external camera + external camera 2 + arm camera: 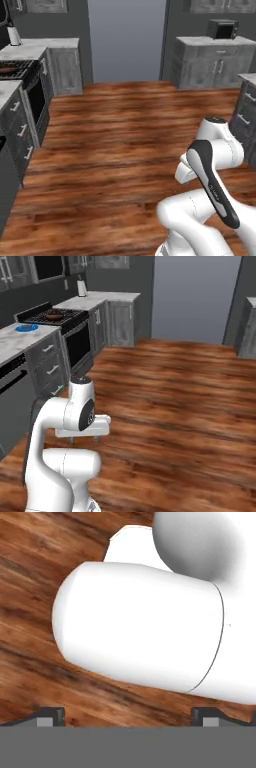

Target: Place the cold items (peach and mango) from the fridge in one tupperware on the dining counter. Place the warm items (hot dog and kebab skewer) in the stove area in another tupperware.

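Here, scene by label:

Gripper (pixel 127 714): in the hand view the two finger tips (pixel 50 714) stand wide apart at the bottom; nothing between them, nothing held. It looks down at the wood floor (pixel 30 572).

Arm (pixel 210 175): folded low over the base, in the middle of the floor, well apart from every counter.

Stove (pixel 55 318): at the left wall in the right base view; a dark brownish item (pixel 54 316) lies on its top, too small to tell what it is.

Counter (pixel 20 338): just beside the stove, nearer the camera; a blue round thing (pixel 26 328) rests on it.

Paper towel roll (pixel 81 288): white, upright on the far counter beyond the stove.

Microwave (pixel 222 29): on the cabinet at the back right in the left base view.

Way: open wood floor between the arm and the stove; drawers (pixel 50 363) line the left side.

Peach, mango, tupperware: cannot tell where they are.
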Controlling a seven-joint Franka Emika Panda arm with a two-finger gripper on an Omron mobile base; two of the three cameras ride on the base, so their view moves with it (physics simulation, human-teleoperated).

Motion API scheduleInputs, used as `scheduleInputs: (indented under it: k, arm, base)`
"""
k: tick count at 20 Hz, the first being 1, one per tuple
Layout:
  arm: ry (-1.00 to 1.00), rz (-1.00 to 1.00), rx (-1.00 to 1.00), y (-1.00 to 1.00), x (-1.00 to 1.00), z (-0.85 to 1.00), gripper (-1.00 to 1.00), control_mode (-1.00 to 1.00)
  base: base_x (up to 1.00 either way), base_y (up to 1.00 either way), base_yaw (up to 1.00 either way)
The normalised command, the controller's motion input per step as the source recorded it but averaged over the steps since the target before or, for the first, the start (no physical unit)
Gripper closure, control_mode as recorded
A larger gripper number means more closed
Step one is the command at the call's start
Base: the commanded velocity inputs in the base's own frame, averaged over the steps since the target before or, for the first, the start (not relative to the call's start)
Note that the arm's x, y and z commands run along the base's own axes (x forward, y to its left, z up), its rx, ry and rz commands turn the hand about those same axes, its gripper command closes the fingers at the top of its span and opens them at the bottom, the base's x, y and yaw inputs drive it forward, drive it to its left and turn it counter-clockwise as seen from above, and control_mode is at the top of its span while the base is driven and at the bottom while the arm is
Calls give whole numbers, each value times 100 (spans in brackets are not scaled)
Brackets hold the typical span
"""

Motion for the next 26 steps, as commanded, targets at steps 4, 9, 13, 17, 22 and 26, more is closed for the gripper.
scheduleInputs:
  k: [4,9,13,17,22,26]
  arm:
    - [0,0,0,0,0,0,-100,100]
    - [0,0,0,0,0,0,-100,100]
    - [0,0,0,0,0,0,-100,100]
    - [0,0,0,0,0,0,-100,100]
    - [0,0,0,0,0,0,-100,100]
    - [0,0,0,0,0,0,-100,100]
  base:
    - [100,15,34]
    - [100,7,40]
    - [100,0,49]
    - [100,0,55]
    - [100,0,57]
    - [100,0,59]
